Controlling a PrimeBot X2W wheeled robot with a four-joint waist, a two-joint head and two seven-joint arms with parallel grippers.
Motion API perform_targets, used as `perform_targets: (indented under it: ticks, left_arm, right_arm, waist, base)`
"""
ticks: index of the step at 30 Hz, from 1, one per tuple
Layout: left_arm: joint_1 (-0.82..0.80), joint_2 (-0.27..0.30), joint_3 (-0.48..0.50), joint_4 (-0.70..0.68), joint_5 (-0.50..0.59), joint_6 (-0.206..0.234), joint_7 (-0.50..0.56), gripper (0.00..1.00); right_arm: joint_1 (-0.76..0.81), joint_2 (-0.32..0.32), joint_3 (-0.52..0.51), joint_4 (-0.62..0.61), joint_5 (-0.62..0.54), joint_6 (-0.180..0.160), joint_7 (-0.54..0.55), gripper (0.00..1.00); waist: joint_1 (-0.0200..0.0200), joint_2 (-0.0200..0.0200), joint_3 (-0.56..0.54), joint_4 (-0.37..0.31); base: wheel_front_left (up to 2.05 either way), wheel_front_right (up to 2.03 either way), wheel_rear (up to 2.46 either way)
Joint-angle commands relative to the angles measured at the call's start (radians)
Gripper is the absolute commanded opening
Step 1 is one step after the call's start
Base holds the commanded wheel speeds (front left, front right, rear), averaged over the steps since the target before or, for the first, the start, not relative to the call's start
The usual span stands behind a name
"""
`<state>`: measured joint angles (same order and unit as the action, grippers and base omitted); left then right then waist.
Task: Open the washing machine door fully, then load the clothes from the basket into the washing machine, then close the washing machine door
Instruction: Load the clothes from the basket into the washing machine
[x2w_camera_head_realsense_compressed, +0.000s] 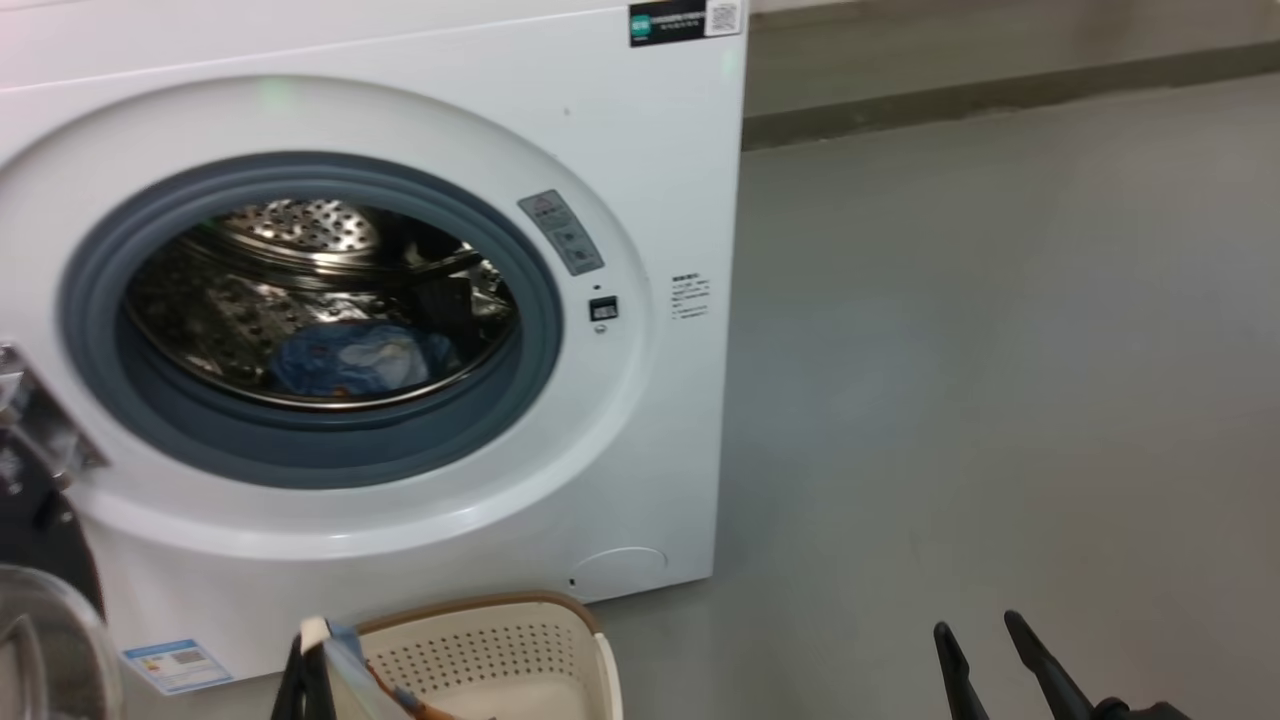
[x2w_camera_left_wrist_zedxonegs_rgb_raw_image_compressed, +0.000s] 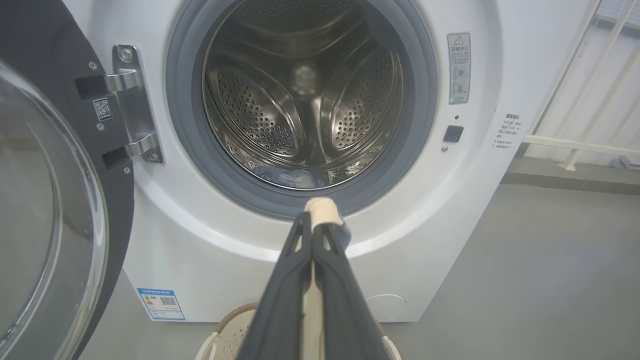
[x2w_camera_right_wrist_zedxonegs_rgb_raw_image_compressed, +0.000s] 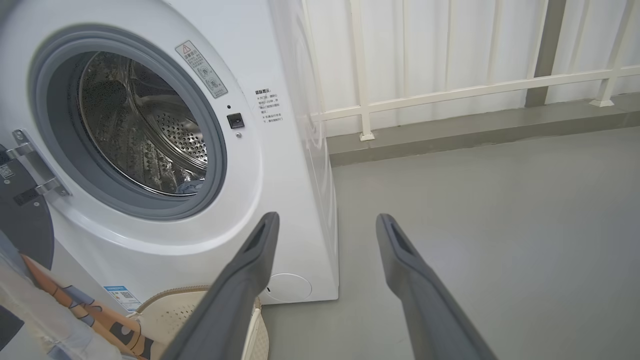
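The left end effector (x2w_camera_left_wrist_zedxonegs_rgb_raw_image_compressed: 317, 224) is clenched on a cloth (x2w_camera_left_wrist_zedxonegs_rgb_raw_image_compressed: 323, 206), whose pale fold pokes out past the closed fingertips. In the head view the same piece is light blue with orange print and hangs beside the fingers. The end effector hangs over the basket (x2w_camera_head_realsense_compressed: 470, 650), which stands on the floor (x2w_camera_right_wrist_zedxonegs_rgb_raw_image_compressed: 500, 225) just in front of the washer (x2w_camera_head_realsense_compressed: 640, 150), by its lower front panel. In the left wrist view the fingers line up with the lower edge of the round opening, where the grey-blue gasket (x2w_camera_head_realsense_compressed: 300, 455) rings the steel drum (x2w_camera_left_wrist_zedxonegs_rgb_raw_image_compressed: 260, 115). More clothes (x2w_camera_head_realsense_compressed: 350, 360), blue and white, lie at the bottom of the drum. The door (x2w_camera_left_wrist_zedxonegs_rgb_raw_image_compressed: 30, 30) stands swung open to the left of the opening on a metal hinge (x2w_camera_left_wrist_zedxonegs_rgb_raw_image_compressed: 132, 100), its clear glass bowl bulging outward. A blue label (x2w_camera_left_wrist_zedxonegs_rgb_raw_image_compressed: 161, 303) sits low on the washer's front, left of the basket. The right end effector (x2w_camera_right_wrist_zedxonegs_rgb_raw_image_compressed: 325, 222) is released, its two fingers spread wide apart, off to the right of the washer above the floor. A white railing (x2w_camera_right_wrist_zedxonegs_rgb_raw_image_compressed: 450, 92) runs behind.
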<state>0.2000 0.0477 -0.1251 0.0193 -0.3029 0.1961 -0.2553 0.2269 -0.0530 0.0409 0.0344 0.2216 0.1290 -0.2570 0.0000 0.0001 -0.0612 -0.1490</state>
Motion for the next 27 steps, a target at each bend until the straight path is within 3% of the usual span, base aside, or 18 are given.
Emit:
perform_targets:
  ticks: [1,13,27]
  left_arm:
    - [-0.069,0.003,0.036,-0.018,0.019,-0.007,-0.006,0.0]
    - [-0.454,0.079,0.116,0.141,0.075,-0.044,-0.006,0.0]
    - [-0.856,0.257,0.163,0.464,0.153,-0.073,-0.006,0.0]
  right_arm:
    - [-0.054,-0.005,0.019,-0.031,-0.009,0.002,-0.005,1.0]
    - [-0.15,0.002,0.061,-0.043,0.054,0.002,-0.005,1.0]
    - [-0.251,0.003,0.124,-0.044,0.104,0.002,-0.005,1.0]
  waist:
    - [0.0,-0.0001,0.028,-0.039]
    - [0.0,-0.0001,0.228,-0.183]
    - [0.0,-0.0001,0.443,-0.278]
  base:
    - [0.0,0.0,0.0]
    - [0.0,0.0,0.0]
    - [0.0,0.0,0.0]
